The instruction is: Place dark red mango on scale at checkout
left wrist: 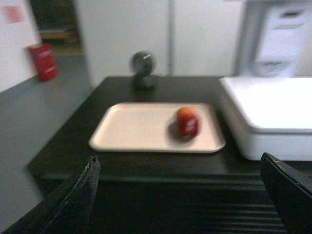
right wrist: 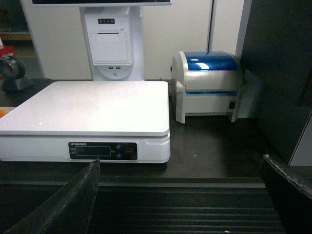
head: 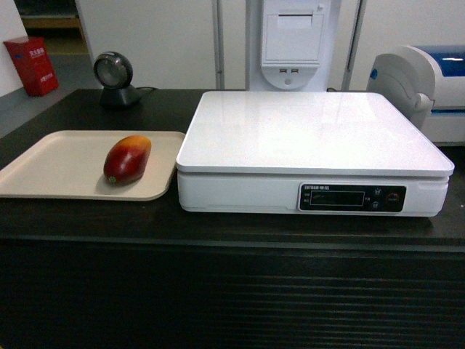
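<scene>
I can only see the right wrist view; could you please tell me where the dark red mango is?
Observer: The dark red mango lies on a beige tray, left of the scale.
Operator: Does it touch the scale?
Observer: No, it sits apart from it, in the tray's right half.
Operator: And is the left tool open or shut?
Observer: The left tool is open and holds nothing.
</scene>
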Robot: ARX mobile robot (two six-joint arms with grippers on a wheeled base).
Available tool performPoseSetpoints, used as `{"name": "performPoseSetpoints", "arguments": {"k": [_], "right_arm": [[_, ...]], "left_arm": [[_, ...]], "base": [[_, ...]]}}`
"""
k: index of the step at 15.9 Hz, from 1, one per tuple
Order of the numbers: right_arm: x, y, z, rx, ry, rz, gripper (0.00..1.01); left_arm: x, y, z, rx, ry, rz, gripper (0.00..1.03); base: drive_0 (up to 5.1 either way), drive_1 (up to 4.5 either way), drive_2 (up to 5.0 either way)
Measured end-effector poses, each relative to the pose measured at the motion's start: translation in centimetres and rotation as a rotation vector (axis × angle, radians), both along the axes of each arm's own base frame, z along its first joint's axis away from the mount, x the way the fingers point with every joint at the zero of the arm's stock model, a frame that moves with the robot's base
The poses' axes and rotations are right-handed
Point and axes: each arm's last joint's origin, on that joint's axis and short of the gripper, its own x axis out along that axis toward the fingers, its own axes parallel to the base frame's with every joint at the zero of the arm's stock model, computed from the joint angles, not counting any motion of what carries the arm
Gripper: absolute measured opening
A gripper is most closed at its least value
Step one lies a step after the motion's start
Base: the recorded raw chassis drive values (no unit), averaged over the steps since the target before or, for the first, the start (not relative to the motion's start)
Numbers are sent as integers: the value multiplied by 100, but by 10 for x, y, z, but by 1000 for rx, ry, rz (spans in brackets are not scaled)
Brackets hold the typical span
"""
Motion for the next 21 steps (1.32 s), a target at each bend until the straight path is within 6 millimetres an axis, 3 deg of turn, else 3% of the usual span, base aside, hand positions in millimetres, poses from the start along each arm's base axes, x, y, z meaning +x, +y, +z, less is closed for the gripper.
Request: {"name": "performPoseSetpoints", "arguments": {"k": [4, 6, 7, 11, 16, 21], "right_arm": [[0, 0, 0, 0, 1, -1, 98], [0, 0, 0, 0, 1, 0, 98], [0, 0, 0, 0, 0, 0, 98], [0, 0, 0, 0, 0, 0, 98], [0, 0, 0, 0, 0, 0, 98], [0, 0, 0, 0, 0, 0, 98]], "left_arm": [[5, -8, 2, 22, 51, 106, 98], [11, -21, 7, 60, 54, 318, 98], [31, -23, 11, 50, 40, 366, 98], [116, -11, 32, 18, 16, 145, 98], [226, -9, 4, -33, 297, -204, 98], [311, -7, -25, -65, 494, -294, 98]], "base": [[0, 0, 0], [0, 0, 0], [0, 0, 0], [0, 0, 0], [0, 0, 0], [0, 0, 0]]}}
